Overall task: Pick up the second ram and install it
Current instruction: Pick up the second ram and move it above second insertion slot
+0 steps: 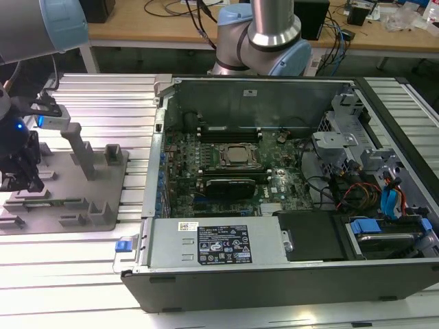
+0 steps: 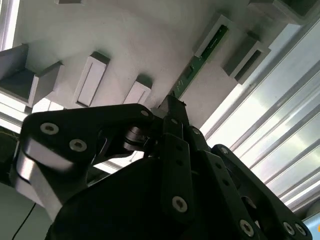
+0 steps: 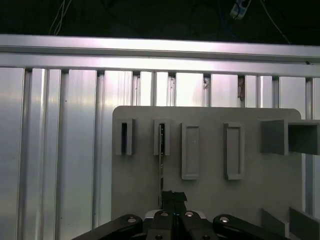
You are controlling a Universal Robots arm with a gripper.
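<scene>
In the exterior view the pincer (image 1: 16, 182) hangs low over a grey plate (image 1: 68, 181) at 9 o'clock of the open case (image 1: 260, 96), toward the exterior view's left. From there the black body hides the fingertips. Both wrist views supply what that view lacks. In the second wrist view the pincer (image 2: 171, 102) has its fingers closed on nothing by the near end of the ram (image 2: 200, 57). The ram is a thin green strip standing on edge and running away from the tips into a raised holder on the plate (image 2: 150, 40). In the first wrist view the ram (image 3: 161, 160) shows edge-on as a fine line. One end sits in a slot of the plate (image 3: 210, 150); the other is near the closed pincer (image 3: 173, 195).

The plate lies on a ribbed aluminium worktop (image 1: 103, 96), and its bright slats also show in both wrist views. Upright posts (image 1: 79, 147) stand on the plate at 3 o'clock of the pincer, between it and the case. Inside the case the board (image 1: 226, 157) lies open to view. The arm (image 1: 274, 27) rises at 12 o'clock of the case, beyond its far wall.
</scene>
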